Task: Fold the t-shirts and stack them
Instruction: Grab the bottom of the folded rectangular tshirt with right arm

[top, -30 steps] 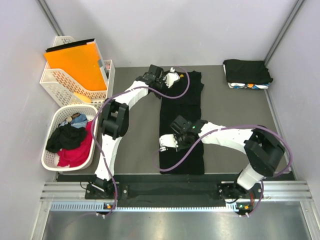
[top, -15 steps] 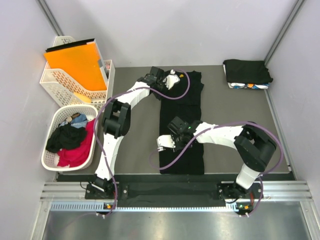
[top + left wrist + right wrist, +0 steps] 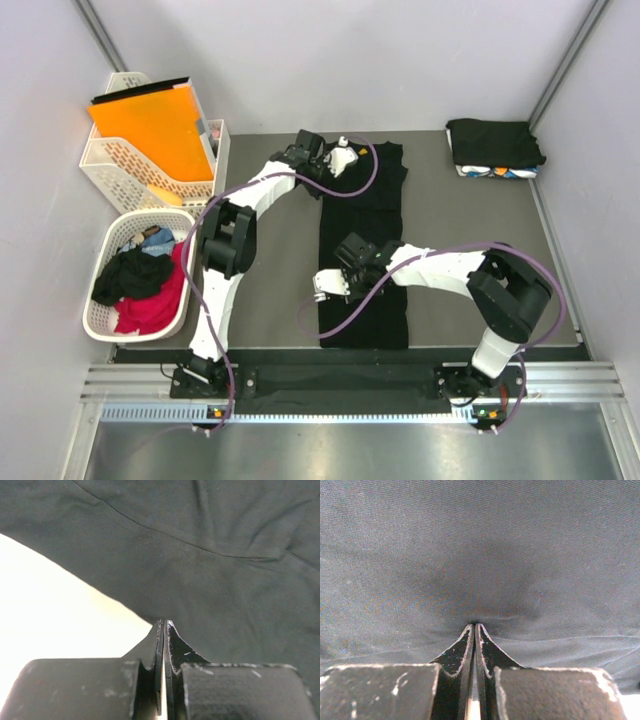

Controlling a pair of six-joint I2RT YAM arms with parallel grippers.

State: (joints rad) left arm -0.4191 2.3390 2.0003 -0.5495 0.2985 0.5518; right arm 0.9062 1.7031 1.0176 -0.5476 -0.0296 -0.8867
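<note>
A black t-shirt (image 3: pixel 365 215) lies on the table as a long narrow strip running from far to near. My left gripper (image 3: pixel 347 156) is at the strip's far left corner. In the left wrist view it (image 3: pixel 164 622) is shut, with the cloth's edge (image 3: pixel 200 580) running into its tips. My right gripper (image 3: pixel 323 291) is at the strip's near left edge. Its jaws (image 3: pixel 474 625) are shut too, and the black cloth (image 3: pixel 480 555) puckers where the tips pinch it. A stack of folded t-shirts (image 3: pixel 494 146) sits at the far right corner.
A white round basket (image 3: pixel 102 318) at the left holds loose black, red and blue clothes. Behind it, a white lattice basket (image 3: pixel 120 165) holds an orange folder (image 3: pixel 152 125). Grey walls stand close on both sides. Purple cables loop over the shirt.
My right arm has lowered its gripper a little at the shirt's edge. The left gripper has barely moved. Both have stayed shut.
</note>
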